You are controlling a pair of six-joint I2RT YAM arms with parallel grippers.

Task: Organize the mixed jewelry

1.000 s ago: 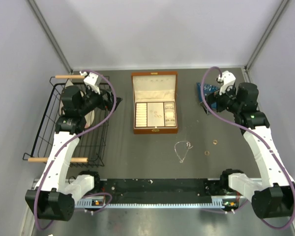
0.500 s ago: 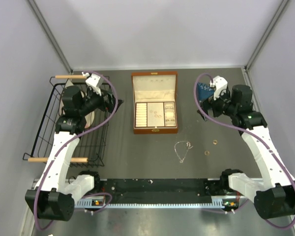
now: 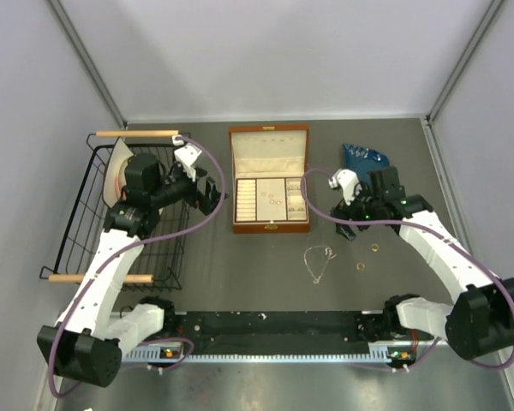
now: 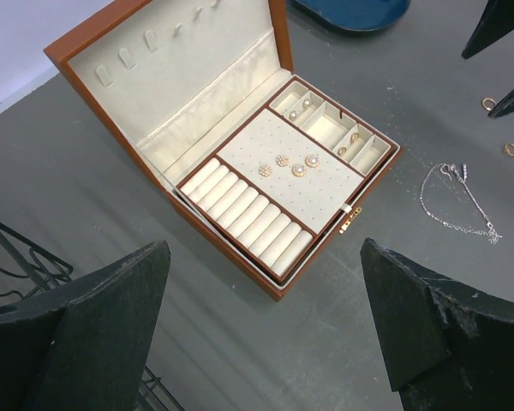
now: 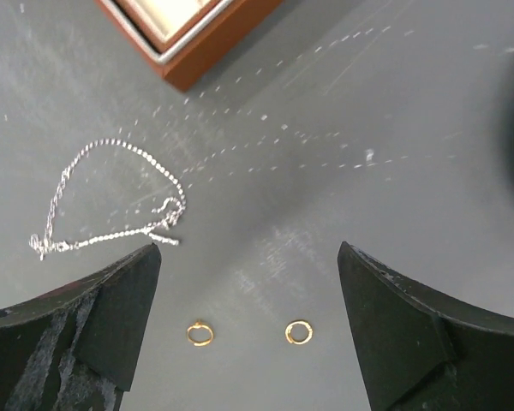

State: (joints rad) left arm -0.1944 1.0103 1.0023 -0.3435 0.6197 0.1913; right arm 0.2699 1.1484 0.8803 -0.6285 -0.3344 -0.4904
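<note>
A thin silvery chain necklace (image 3: 318, 259) lies on the grey table in front of the open brown wooden box (image 3: 270, 224). Two small gold rings (image 3: 374, 248) (image 3: 358, 266) lie to its right. In the right wrist view the rings (image 5: 200, 333) (image 5: 298, 332) sit between my open fingers, the necklace (image 5: 111, 201) up left. My right gripper (image 3: 349, 224) is open, hovering just above and left of the rings. My left gripper (image 3: 216, 193) is open and empty, left of the box. The left wrist view shows the box (image 4: 240, 158), necklace (image 4: 458, 201) and rings (image 4: 490, 104).
A black wire basket (image 3: 77, 224) stands at the left with a pale object inside. A blue object (image 3: 365, 155) lies at the back right. The box tray (image 4: 291, 184) holds several small earrings and ring rolls. Grey walls enclose the table.
The right arm swung down and left from the back right to hover by the rings. The left gripper moved right, out over the table toward the box.
</note>
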